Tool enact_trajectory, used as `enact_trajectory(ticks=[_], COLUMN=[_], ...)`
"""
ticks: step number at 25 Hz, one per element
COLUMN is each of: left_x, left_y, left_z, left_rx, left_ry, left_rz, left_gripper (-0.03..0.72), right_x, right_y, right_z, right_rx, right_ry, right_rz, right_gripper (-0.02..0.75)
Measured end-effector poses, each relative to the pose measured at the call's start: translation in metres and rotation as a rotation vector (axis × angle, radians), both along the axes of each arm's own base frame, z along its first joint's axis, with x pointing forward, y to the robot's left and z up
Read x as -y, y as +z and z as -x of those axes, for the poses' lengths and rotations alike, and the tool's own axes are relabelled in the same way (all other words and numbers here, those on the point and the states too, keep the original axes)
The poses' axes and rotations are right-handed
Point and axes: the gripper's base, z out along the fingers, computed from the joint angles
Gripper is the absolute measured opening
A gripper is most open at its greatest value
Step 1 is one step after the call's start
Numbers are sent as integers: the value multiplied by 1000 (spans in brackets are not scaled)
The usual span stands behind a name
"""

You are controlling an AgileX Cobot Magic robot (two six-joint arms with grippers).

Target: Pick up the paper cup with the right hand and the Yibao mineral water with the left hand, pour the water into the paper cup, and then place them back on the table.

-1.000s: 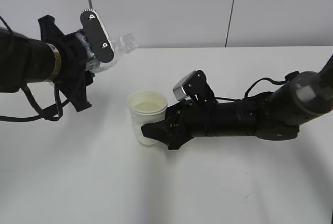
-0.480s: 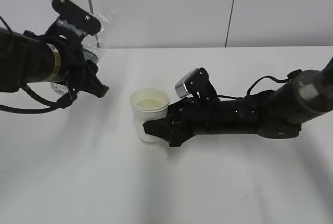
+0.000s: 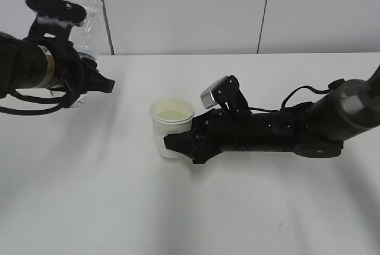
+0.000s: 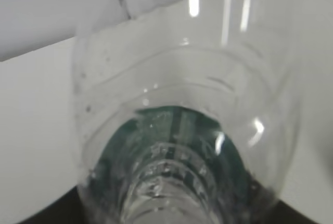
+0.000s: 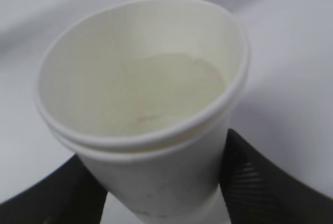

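Note:
The paper cup (image 3: 171, 126) holds a little water and sits left of the middle of the table (image 3: 237, 219). My right gripper (image 3: 173, 146) is shut on the cup's lower wall from the right. In the right wrist view the black fingers (image 5: 260, 182) press both sides of the cup (image 5: 156, 177). Whether its base touches the table I cannot tell. At the far left, my left gripper (image 3: 80, 47) is shut on the Yibao mineral water (image 3: 90, 21), held nearly upright well above the table. In the left wrist view, the clear bottle (image 4: 182, 130) with its green label fills the picture.
A pale wall with vertical seams (image 3: 264, 12) stands behind the table's far edge. A black cable (image 3: 309, 92) loops over the right arm. A small dark scuff (image 3: 281, 223) marks the table's near right.
The left arm has swung the bottle from tilted toward the cup to nearly upright, drawing back left. The right gripper and cup have stayed almost in place.

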Motion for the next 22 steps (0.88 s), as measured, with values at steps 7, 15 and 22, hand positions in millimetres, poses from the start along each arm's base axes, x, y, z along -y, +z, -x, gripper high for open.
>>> enact_trajectory(ticks=[7, 15, 22], left_x=[-17, -23, -21], left_y=[1, -20, -28], left_z=[-7, -15, -32], left_rx=[4, -32, -24], left_ry=[47, 96, 158], left_rz=[61, 22, 48], left_gripper=[314, 314, 314], right_x=[0, 1, 2], right_y=[3, 11, 13], right_z=[-1, -3, -5], right_rx=[5, 19, 14], right_ry=[-10, -31, -62], right_rz=[-6, -24, -32], right_gripper=[486, 486, 486])
